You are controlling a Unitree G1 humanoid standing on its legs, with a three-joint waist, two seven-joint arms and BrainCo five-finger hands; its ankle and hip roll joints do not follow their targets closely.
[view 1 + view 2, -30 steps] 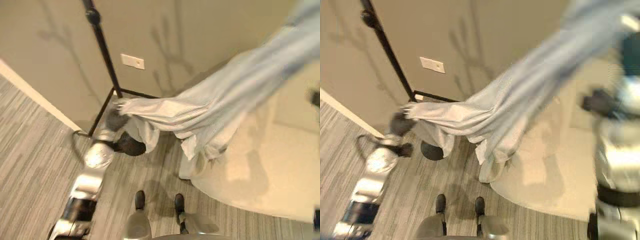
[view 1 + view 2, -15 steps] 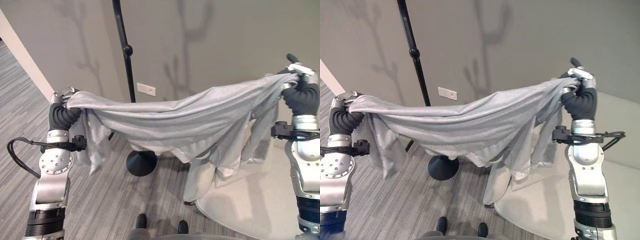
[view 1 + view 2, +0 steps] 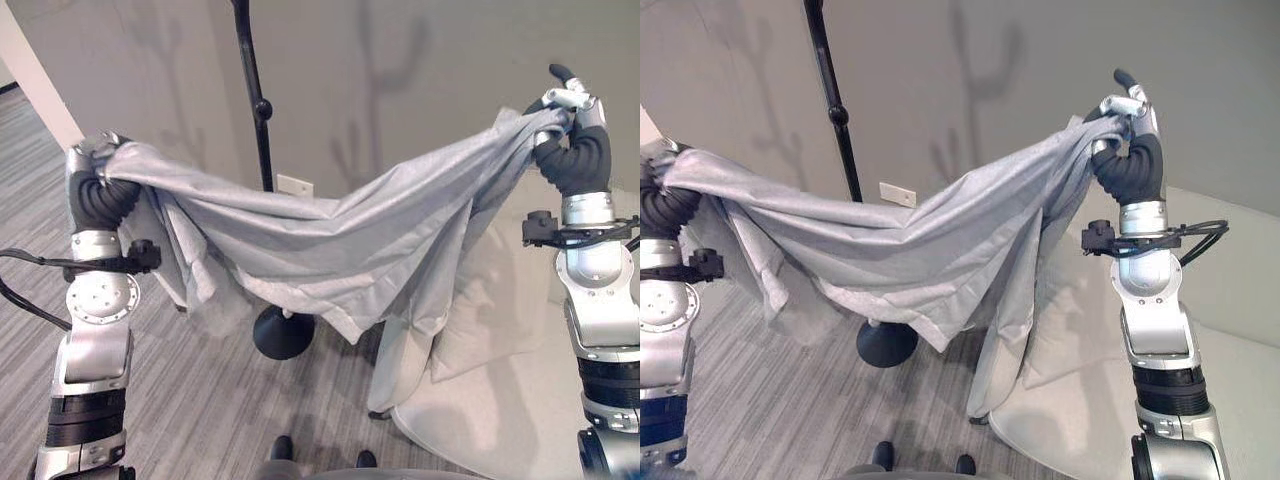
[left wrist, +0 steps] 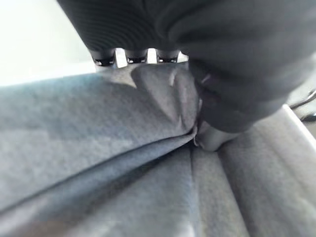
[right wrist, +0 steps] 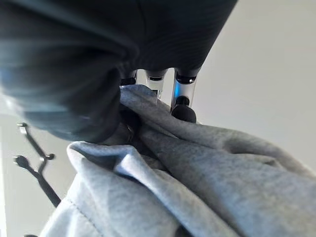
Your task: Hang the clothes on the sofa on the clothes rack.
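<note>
A grey garment point(image 3: 330, 240) hangs stretched between my two raised hands, sagging in the middle, with sleeves and hem drooping below. My left hand point(image 3: 95, 185) is shut on its left end, the cloth bunched under thumb and fingers point(image 4: 148, 84). At upper right, my right hand point(image 3: 568, 135) is shut on the other end, held a bit higher; its wrist view has cloth point(image 5: 197, 163) pinched under the fingers. The black clothes rack pole point(image 3: 255, 95) stands behind the garment, its round base point(image 3: 283, 332) on the floor below it.
A pale sofa point(image 3: 520, 400) with a cushion lies at the lower right, beneath the garment's hanging part. A grey wall with a white outlet plate point(image 3: 295, 185) is behind the rack. Striped grey carpet point(image 3: 200, 400) covers the floor.
Over the second, the left hand lifted its end of the garment from low by the rack's base and spread it wide in front of the rack. Over the same second the right hand came down slightly.
</note>
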